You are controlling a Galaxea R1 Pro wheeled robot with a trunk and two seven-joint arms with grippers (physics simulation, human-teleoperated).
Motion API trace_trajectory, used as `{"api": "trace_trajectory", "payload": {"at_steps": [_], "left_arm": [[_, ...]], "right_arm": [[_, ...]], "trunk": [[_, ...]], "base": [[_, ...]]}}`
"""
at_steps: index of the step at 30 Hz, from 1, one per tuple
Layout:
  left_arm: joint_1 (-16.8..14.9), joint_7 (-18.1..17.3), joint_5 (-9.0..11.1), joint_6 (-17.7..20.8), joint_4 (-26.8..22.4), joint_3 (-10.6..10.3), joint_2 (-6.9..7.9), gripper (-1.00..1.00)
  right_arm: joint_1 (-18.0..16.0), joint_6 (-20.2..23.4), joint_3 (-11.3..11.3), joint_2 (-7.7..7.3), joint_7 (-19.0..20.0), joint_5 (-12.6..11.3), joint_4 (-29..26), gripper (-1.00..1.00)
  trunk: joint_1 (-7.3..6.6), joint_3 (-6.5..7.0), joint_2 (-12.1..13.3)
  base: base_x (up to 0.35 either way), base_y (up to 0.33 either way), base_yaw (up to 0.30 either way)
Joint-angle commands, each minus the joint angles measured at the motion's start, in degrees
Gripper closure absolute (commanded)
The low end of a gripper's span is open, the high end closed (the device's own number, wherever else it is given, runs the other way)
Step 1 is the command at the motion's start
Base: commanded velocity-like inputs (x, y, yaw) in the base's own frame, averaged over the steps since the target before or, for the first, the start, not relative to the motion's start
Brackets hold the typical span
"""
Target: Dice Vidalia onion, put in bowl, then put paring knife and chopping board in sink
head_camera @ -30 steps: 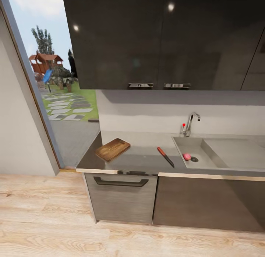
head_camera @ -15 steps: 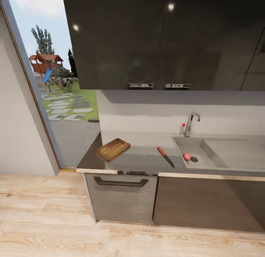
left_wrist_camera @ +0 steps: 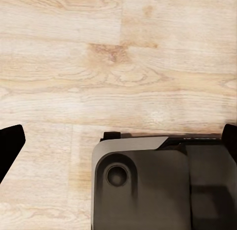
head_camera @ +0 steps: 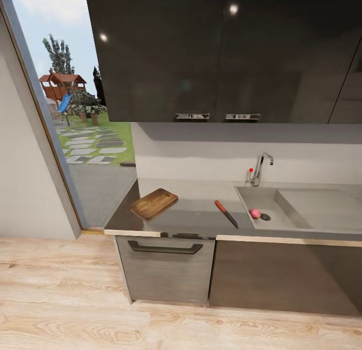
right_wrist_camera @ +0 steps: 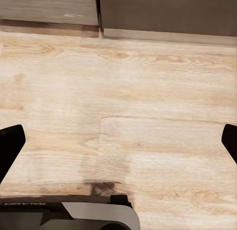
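No change from the earlier frames is noted in the head view. Chopping board (head_camera: 154, 203): laid at centre-left on the countertop (head_camera: 196, 220), near its left end. Paring knife (head_camera: 226, 213): laid flat at centre, between board and sink (head_camera: 301, 209), apart from both. Vidalia onion (head_camera: 255, 213): held in the basin at centre-right, beside the drain. Tap (head_camera: 260, 169): behind the basin. Wooden floor (head_camera: 65, 295): open along the lower frame. Left gripper (left_wrist_camera: 118, 141) and right gripper (right_wrist_camera: 118, 141): fingers spread wide, nothing grasped, above floor planks; the robot base (left_wrist_camera: 148, 185) is seen below the left.
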Motion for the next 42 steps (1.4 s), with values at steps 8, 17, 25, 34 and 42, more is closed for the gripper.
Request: {"api": "trace_trajectory", "payload": {"at_steps": [8,17,25,34,42], "left_arm": [[-0.01,-0.06,0.05,-0.19,-0.09,0.05,0.09,-1.0],[-0.01,-0.06,0.05,-0.38,-0.12,0.05,0.1,-1.0],[-0.01,-0.06,0.05,-0.38,-0.04,0.05,0.09,-1.0],[-0.01,-0.06,0.05,-0.3,-0.03,0.05,0.14,-1.0],[-0.01,-0.06,0.05,-0.37,-0.03,0.05,0.17,-1.0]], "right_arm": [[0.02,-0.06,0.0,0.0,-0.04,0.02,-0.08,-1.0],[0.02,-0.07,0.01,-0.02,-0.04,0.05,-0.07,-1.0],[0.01,-0.06,0.01,-0.02,-0.04,0.06,-0.11,-1.0],[0.02,1.06,-0.02,0.06,-3.39,0.21,-8.74,-1.0],[0.02,17.38,0.06,0.08,-9.49,0.36,-29.08,-1.0]], "trunk": [[0.04,-0.11,-0.11],[0.04,-0.11,-0.11],[0.04,-0.11,-0.11],[0.04,-0.11,-0.11],[0.04,-0.11,-0.11]], "base": [[0.0,0.0,0.0],[0.0,0.0,0.0],[0.0,0.041,0.0],[0.0,0.266,0.0],[0.0,0.159,0.0]]}}
